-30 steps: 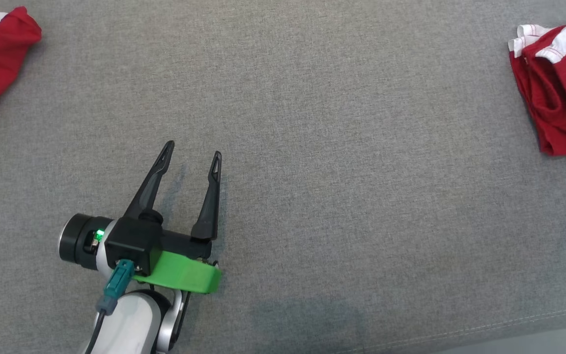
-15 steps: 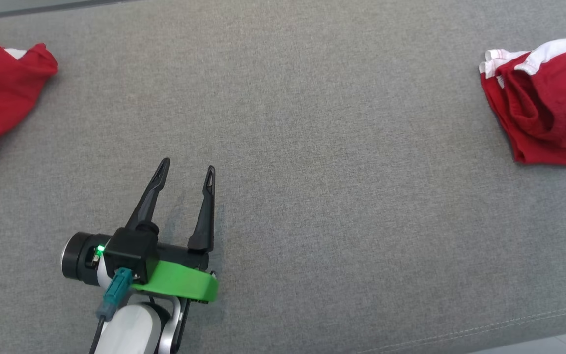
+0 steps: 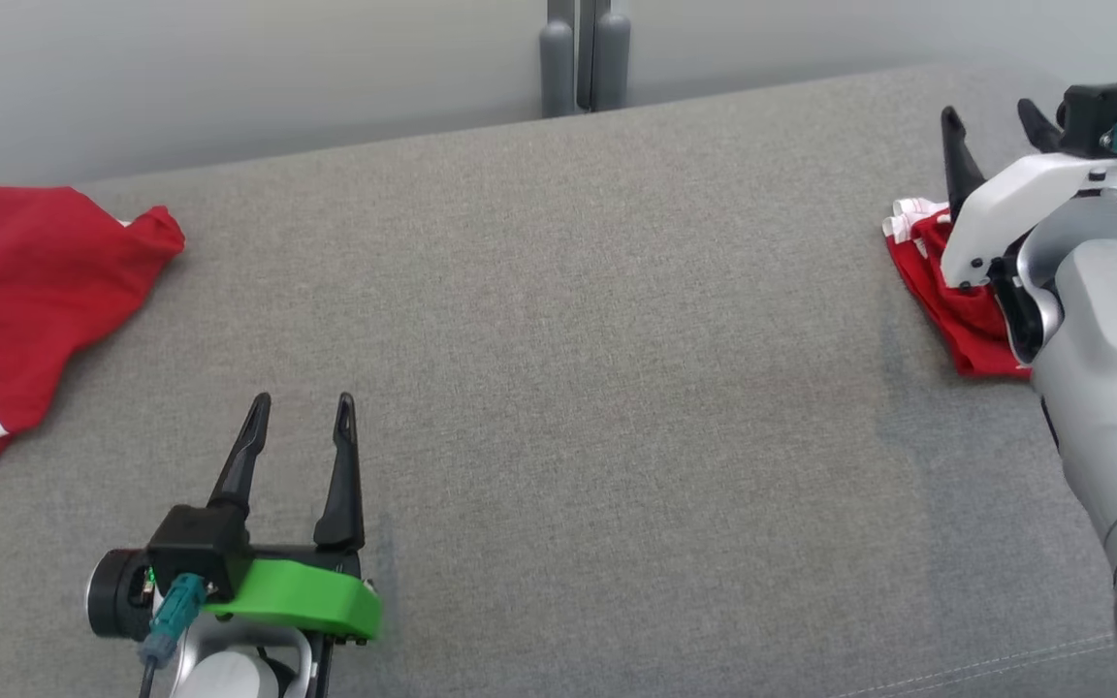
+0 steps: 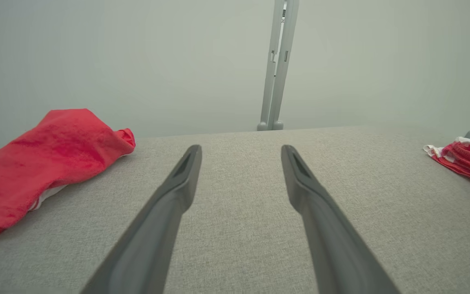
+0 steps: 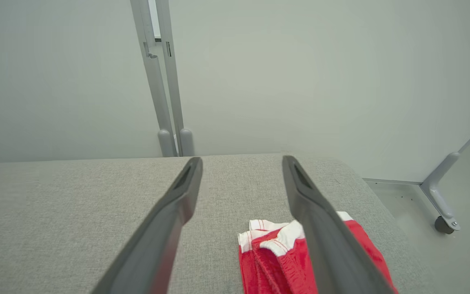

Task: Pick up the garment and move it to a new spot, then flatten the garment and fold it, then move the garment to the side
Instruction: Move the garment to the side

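A crumpled red garment [image 3: 30,291] with white stripes lies at the far left of the grey fabric-covered table [image 3: 568,339]; the left wrist view has it at the left [image 4: 43,159]. A folded red garment [image 3: 946,315] with white trim lies at the far right, partly hidden by my right arm, and also appears in the wrist views [image 5: 276,257] [image 4: 467,157]. My right gripper [image 3: 990,111] hovers open above it, holding nothing [image 5: 242,160]. My left gripper [image 3: 303,402] stands open over bare table at the lower left, well clear of both garments [image 4: 240,150].
A grey double post [image 3: 583,58] rises behind the table's far edge, with a pale wall behind it. Past the table's right end is floor with a metal leg on a caster [image 5: 443,220]. A stitched seam [image 3: 1005,659] runs along the front edge.
The head camera has tilted up, so the whole picture slid down and the wall and post came in. My right arm has come into view over the right garment. The left gripper stays open.
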Tool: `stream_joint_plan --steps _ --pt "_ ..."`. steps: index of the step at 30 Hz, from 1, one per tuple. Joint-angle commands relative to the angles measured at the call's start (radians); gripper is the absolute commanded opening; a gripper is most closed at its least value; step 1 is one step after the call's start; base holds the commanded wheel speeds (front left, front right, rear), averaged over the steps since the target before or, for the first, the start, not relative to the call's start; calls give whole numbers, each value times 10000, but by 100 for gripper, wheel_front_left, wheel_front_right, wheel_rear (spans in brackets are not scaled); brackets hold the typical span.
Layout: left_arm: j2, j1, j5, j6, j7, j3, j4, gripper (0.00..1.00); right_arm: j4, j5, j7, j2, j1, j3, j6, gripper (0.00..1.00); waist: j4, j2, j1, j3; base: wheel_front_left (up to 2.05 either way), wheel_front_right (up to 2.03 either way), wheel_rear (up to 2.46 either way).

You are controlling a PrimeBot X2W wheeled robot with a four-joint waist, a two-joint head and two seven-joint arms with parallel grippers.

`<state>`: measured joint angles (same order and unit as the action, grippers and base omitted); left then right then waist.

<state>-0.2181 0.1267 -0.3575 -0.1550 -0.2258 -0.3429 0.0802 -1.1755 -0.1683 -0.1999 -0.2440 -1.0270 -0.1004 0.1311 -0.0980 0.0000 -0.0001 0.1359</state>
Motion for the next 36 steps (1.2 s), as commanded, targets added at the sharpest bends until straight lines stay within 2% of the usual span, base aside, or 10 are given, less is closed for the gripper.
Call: stream_joint_plan --steps 1,10,25,30,36 --pt "-85 -249 -147 41 -79 132 105 100 254 -253 -209 65 409 -93 -7 100 28 0 1 -700 0 0 0" --pt "-190 -821 -593 -65 -222 607 523 100 1832 -713 -599 549 2179 -452 -7 100 172 0 1 -1261 0 0 0" --pt "-261 -1613 -943 -376 -309 1082 542 100 5520 -202 -368 1770 5728 177 -7 100 331 0 1 -1542 0 0 0" --pt "-294 -1856 -1044 -452 -314 1179 468 100 6845 15 18 1911 6954 149 -7 100 411 0 1 -1535 0 0 0" --pt "-305 -1994 -1013 -490 -318 1124 520 100 8162 -337 165 1924 8073 96 -7 100 564 0 1 -1545 0 0 0"
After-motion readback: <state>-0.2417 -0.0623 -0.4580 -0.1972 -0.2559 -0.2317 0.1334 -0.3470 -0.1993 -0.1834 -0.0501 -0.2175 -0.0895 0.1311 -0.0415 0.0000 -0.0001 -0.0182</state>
